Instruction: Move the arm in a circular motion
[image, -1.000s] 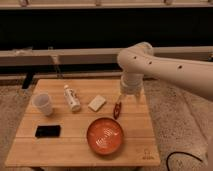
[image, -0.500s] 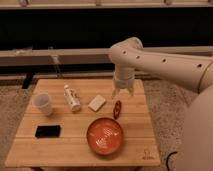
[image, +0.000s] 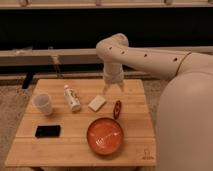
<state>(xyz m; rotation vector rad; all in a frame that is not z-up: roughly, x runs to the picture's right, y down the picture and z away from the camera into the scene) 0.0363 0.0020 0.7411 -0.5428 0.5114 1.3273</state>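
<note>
The cream-white arm (image: 150, 57) reaches in from the right, with small dark holes along it and a rounded elbow (image: 112, 45) at the upper middle. Its wrist hangs down over the back of the wooden table (image: 75, 150). The pronged gripper (image: 113, 89) points down, well above the table, behind a pale block (image: 97, 103) and a small dark red object (image: 117, 108). It holds nothing that I can see.
On the table stand a white cup (image: 43, 103), a lying white bottle (image: 72, 97), a black phone (image: 48, 131) and an orange-red bowl (image: 105, 135). A dark wall and a pale ledge (image: 45, 55) run behind the table.
The arm has swung left and slightly back. The elbow moved left, and the gripper shifted left and back, away from the dark red object.
</note>
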